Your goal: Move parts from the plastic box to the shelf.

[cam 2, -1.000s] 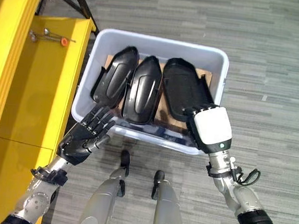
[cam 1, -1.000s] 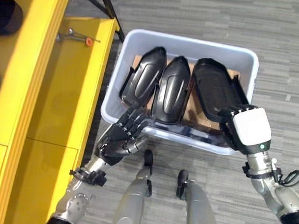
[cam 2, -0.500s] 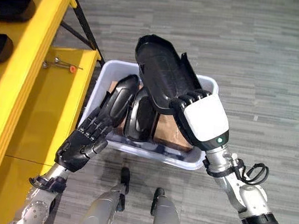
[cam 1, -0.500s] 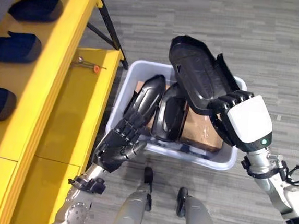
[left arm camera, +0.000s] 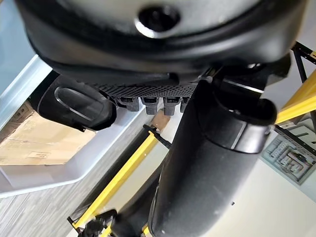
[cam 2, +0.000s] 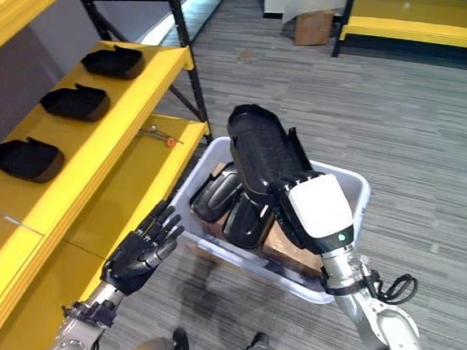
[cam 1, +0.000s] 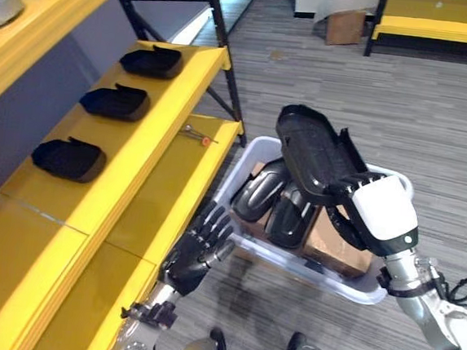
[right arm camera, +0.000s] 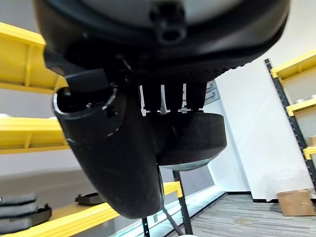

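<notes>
The right hand (cam 1: 382, 211) gripped 1 long black part (cam 1: 313, 149) by its end above the plastic box (cam 1: 347, 282), the open left hand (cam 1: 194, 249) idle at 7 o'clock, so the part could tip out before reaching the shelf (cam 1: 152, 127) at 10 o'clock.

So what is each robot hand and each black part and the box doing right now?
Right hand: shut on a black part, held up.
Lifted black part: tilted in the air above the box.
Left hand: open, holding nothing, between box and shelf.
Plastic box: on the floor, two black parts in it.
Shelf: three black parts lying in a row.
</notes>
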